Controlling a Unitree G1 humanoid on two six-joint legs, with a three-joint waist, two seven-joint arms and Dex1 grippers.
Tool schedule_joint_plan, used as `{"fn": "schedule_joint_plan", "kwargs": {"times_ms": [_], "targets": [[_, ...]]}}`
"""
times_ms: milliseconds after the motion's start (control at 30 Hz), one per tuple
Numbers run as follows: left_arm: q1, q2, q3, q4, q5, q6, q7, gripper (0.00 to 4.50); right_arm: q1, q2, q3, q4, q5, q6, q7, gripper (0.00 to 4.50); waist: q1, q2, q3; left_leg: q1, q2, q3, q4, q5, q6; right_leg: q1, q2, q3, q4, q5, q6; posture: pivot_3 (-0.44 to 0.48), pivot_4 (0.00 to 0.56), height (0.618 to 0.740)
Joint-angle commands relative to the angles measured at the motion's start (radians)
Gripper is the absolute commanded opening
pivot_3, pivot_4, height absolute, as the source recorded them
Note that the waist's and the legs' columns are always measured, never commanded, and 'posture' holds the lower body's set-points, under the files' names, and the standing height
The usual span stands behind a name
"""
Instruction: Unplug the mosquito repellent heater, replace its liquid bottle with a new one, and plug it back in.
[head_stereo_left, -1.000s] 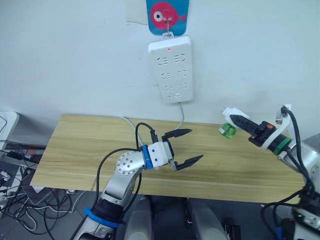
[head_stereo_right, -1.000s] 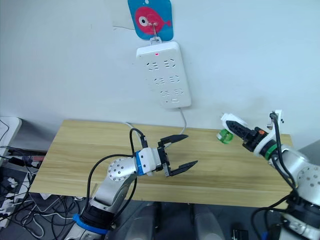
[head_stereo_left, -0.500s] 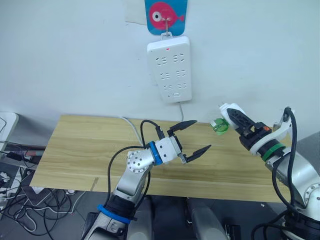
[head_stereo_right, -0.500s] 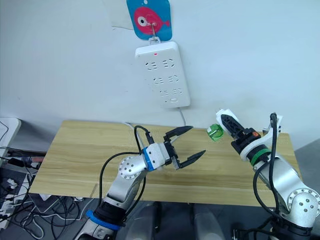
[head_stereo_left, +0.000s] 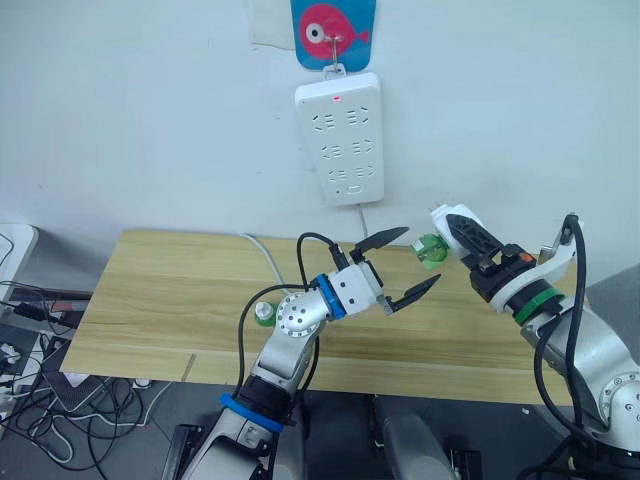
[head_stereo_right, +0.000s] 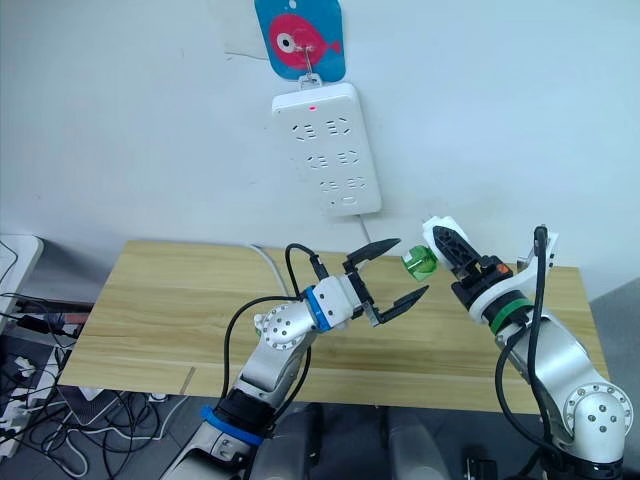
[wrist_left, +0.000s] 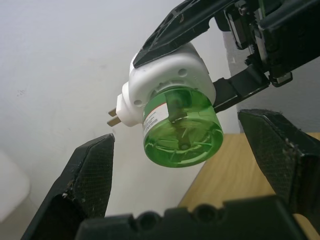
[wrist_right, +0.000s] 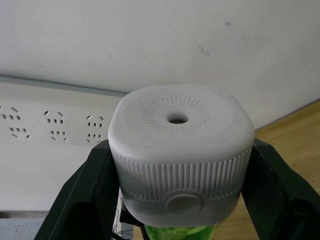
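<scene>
My right gripper (head_stereo_left: 458, 232) is shut on the white mosquito repellent heater (wrist_left: 170, 80), held in the air above the table's right part. Its two prongs (wrist_left: 114, 116) are free and point towards the wall. Its liquid bottle (wrist_left: 182, 127), translucent green, is still seated in the heater, base towards my left gripper (head_stereo_left: 420, 257). That gripper is open, one finger (wrist_left: 90, 175) on each side of the bottle's base without touching it. A small green bottle with a pale top, the new one (head_stereo_left: 264, 314), stands on the table behind my left forearm.
The white power strip (head_stereo_left: 340, 140) hangs on the wall under a fish picture (head_stereo_left: 333, 30), with a red light lit and its cord running down onto the wooden table (head_stereo_left: 150, 290). Cables lie tangled on the floor at the left (head_stereo_left: 30, 380).
My left gripper rose and moved right towards the heater, staying open. The right gripper carried the heater left to meet it. The left arm's shift uncovered the small green bottle on the table.
</scene>
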Motion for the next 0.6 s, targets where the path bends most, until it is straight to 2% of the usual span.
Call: {"fn": "schedule_joint_plan", "kwargs": {"times_ms": [33,600], "targets": [[0.000,-0.010,-0.010,-0.013,0.005,-0.033,0.010,4.48,0.011,-0.021,0.010,-0.062,0.018,-0.040,0.007,2.92,0.000,0.000,0.000,0.000,0.000,0.000,0.000,0.000,0.000,0.000,0.000,0.000,0.000,0.000,0.000,0.032,0.291,0.740],[-0.009,-0.029,-0.020,0.005,0.010,-0.041,0.029,4.48,0.030,-0.058,0.066,-0.090,0.016,-0.103,0.023,2.92,0.000,0.000,0.000,0.000,0.000,0.000,0.005,0.000,0.000,0.000,0.000,0.000,0.005,0.000,0.000,0.029,0.287,0.740]]}}
